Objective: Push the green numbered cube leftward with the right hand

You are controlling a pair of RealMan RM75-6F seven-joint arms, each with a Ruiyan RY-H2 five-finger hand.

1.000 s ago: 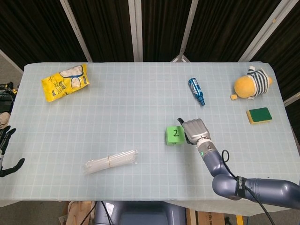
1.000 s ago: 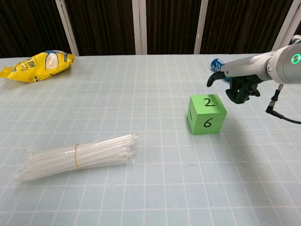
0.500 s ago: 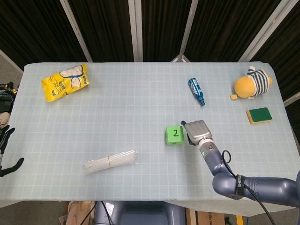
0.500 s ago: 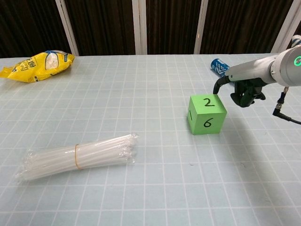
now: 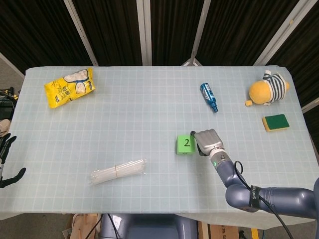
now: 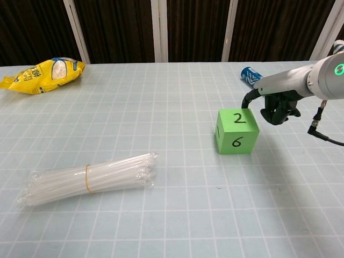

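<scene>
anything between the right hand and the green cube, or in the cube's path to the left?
Nothing visible. The right hand sits right beside the green numbered cube on its right side. Leftward, the table is bare in line with the cube; the bundle of clear straws lies nearer the front edge, off that line.

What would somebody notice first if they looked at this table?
Probably the bright green numbered cube near the middle of the table, with a 2 on top, and the robot's right hand close beside it on its right. After that, the yellow snack bag at the far left corner and the orange plush toy in a striped shirt at the far right stand out against the pale checked cloth.
</scene>
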